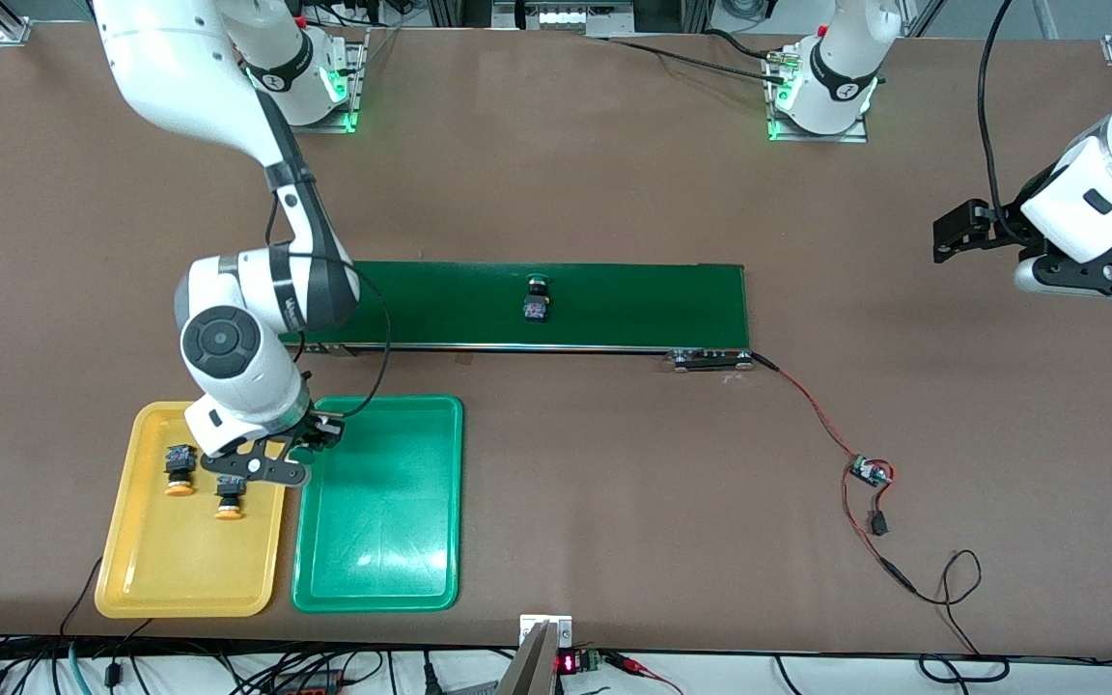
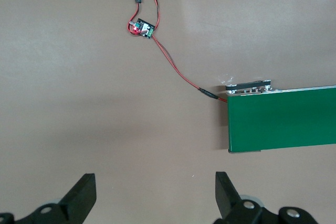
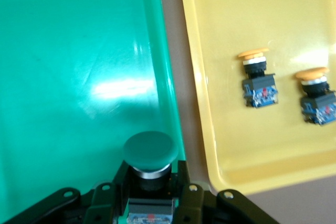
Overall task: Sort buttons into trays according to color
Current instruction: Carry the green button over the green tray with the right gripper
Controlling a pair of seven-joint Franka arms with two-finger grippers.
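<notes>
The right gripper [image 3: 152, 192] hangs over the edge of the green tray [image 1: 440, 502] that adjoins the yellow tray [image 1: 131, 569], its fingers [image 3: 182, 182] clamped on a green-capped button [image 3: 150, 153]. Two orange-capped buttons [image 1: 180, 470] [image 1: 229, 498] lie side by side in the yellow tray. Another button [image 1: 537, 301] sits on the dark-green conveyor belt [image 1: 633, 304], farther from the front camera than the trays. The left gripper [image 2: 155, 198] waits with fingers wide apart and empty above the bare table [image 1: 566, 521], off the belt's end, near a small circuit board [image 1: 868, 472] on red wires.
</notes>
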